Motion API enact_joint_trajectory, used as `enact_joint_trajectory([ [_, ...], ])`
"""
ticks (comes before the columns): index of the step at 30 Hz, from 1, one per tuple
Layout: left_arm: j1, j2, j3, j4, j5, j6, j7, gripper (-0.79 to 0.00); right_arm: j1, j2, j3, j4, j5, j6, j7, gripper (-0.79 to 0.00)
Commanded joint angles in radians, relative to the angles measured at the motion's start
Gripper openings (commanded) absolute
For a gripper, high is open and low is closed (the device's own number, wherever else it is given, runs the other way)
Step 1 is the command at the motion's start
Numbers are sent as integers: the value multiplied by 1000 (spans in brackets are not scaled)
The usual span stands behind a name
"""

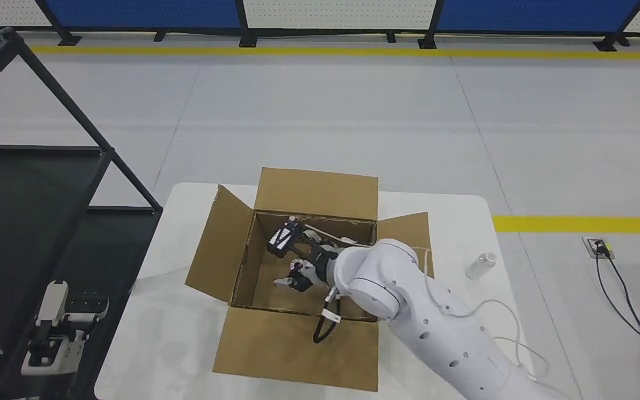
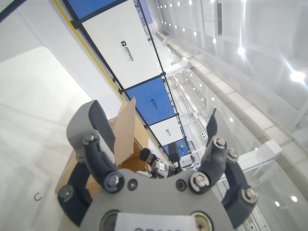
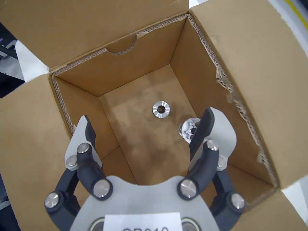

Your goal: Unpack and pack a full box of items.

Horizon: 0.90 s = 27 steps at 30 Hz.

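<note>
Box (image 1: 300, 270), brown cardboard, sits in the middle of the white table (image 1: 450, 225) with all four flaps folded outward. The far flap stands up and the near one lies flat towards me. Along one side the corrugated rim is torn and ragged, and another wall has a curved notch cut in its top edge.

From the near right, the white right arm (image 1: 420, 310) reaches over the right flap and down through the box's opening. On my top view the right gripper (image 1: 298, 268) hangs inside the box, above the floor. Its fingers (image 3: 207, 123) are spread wide apart and hold nothing.

The left gripper (image 2: 154, 111) is tilted up towards the ceiling. Its fingers are also spread wide, with nothing between them. Beyond it I see the outside of the box and one raised flap.

A small clear bottle (image 1: 481, 265) lies on the table to the right of the box, well apart from it.

Two small parts rest on the box floor. A shiny metal ring (image 3: 161, 109) with a dark centre hole lies near the middle. A clear piece (image 3: 189, 128) lies near it, not touching, and one right finger partly hides it. I cannot tell whether that finger touches it.
</note>
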Motion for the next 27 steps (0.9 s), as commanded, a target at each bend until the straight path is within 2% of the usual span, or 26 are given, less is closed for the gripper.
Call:
enact_joint_trajectory([
  [1, 0, 0, 0, 0, 0, 0, 0, 0, -1, 0, 1, 0, -3, -2, -1, 0],
  [16, 0, 0, 0, 0, 0, 0, 0, 0, -5, -3, -3, 21, 8, -11, -25, 0],
  [21, 0, 0, 0, 0, 0, 0, 0, 0, 84, -50, -82, 148, 31, -1, -15, 0],
  [27, 0, 0, 0, 0, 0, 0, 0, 0, 222, -138, -192, 404, 86, -10, 9, 0],
])
